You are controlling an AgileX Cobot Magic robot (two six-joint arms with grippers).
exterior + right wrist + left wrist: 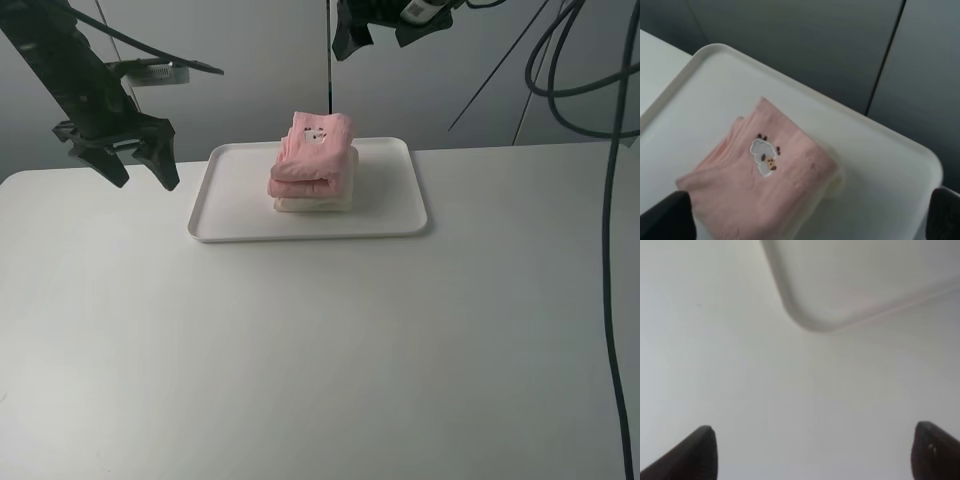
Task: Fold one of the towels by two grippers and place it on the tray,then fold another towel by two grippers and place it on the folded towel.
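Observation:
A folded pink towel [313, 155] with a small embroidered patch lies on top of a folded cream towel [314, 203] on the white tray [235, 190] at the back of the table. The pink towel [765, 175] and the tray [880, 165] also show in the right wrist view. My left gripper [140, 168] hangs open and empty above the table, left of the tray. Its wrist view shows only a tray corner [815, 315] and both fingertips [695, 455]. My right gripper [385, 35] is open and empty, high above the towels.
The white table [320, 350] spreads in front of the tray. Black cables [608, 200] hang down at the right. A grey wall stands behind the table.

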